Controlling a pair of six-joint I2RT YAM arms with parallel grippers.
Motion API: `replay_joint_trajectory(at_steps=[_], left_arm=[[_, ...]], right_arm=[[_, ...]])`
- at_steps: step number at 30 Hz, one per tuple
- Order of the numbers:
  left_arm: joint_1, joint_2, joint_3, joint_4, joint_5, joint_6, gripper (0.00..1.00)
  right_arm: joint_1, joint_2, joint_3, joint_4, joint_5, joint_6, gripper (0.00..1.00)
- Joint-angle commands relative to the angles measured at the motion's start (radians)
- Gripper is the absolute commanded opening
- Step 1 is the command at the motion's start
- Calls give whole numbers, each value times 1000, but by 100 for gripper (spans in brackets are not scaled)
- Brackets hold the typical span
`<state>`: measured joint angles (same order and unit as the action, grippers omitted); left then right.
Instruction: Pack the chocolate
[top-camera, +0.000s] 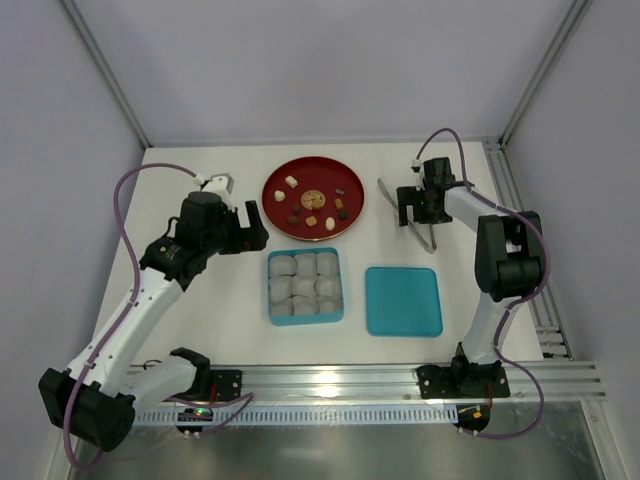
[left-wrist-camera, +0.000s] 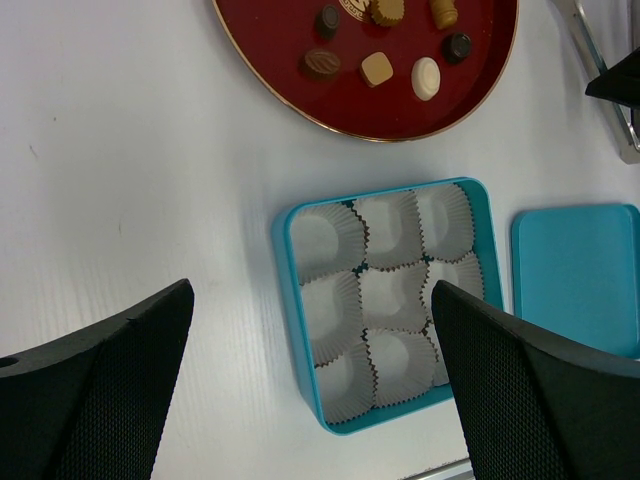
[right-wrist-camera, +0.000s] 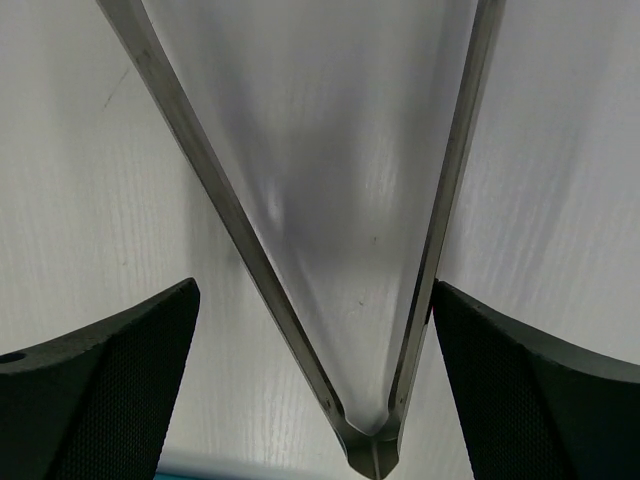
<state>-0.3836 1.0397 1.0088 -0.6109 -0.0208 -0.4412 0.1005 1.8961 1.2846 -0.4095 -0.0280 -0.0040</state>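
The chocolate pieces (top-camera: 313, 198), cream-white, tan and dark brown, lie on a round red plate (top-camera: 320, 170); several show in the left wrist view (left-wrist-camera: 380, 68) on the plate (left-wrist-camera: 270, 40). A teal box (top-camera: 270, 290) holds empty white paper cups (left-wrist-camera: 385, 300). My left gripper (top-camera: 247, 228) is open and empty, left of the plate and above the box's far left corner (left-wrist-camera: 312, 290). My right gripper (top-camera: 413, 207) is open, low over metal tongs (top-camera: 388, 195). In the right wrist view my gripper (right-wrist-camera: 315, 290) straddles the tongs (right-wrist-camera: 250, 270), and its right finger (right-wrist-camera: 520, 380) is against one tong arm.
A teal lid (top-camera: 403, 300) lies flat to the right of the box; it also shows in the left wrist view (left-wrist-camera: 575, 270). White walls and metal frame posts enclose the table on three sides. A metal rail runs along the near edge.
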Motion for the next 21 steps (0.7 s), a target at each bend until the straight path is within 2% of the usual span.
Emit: replay_joint_trajectory(at_steps=[1,6,11,21], left_arm=[[6,-18,-6,36,18,-5,100],[6,-17,-4,36,18,-5,100],[6,-18,-3,37,15,-5,100],[6,-24,-6,34,10,-4,100]], right_arm=[[16,9,24,-2,23,-5,98],[34,1,56,-44,75,-1,98],[79,35,119,-118,125,1,92],[108,46,102,-138,116,50,87]])
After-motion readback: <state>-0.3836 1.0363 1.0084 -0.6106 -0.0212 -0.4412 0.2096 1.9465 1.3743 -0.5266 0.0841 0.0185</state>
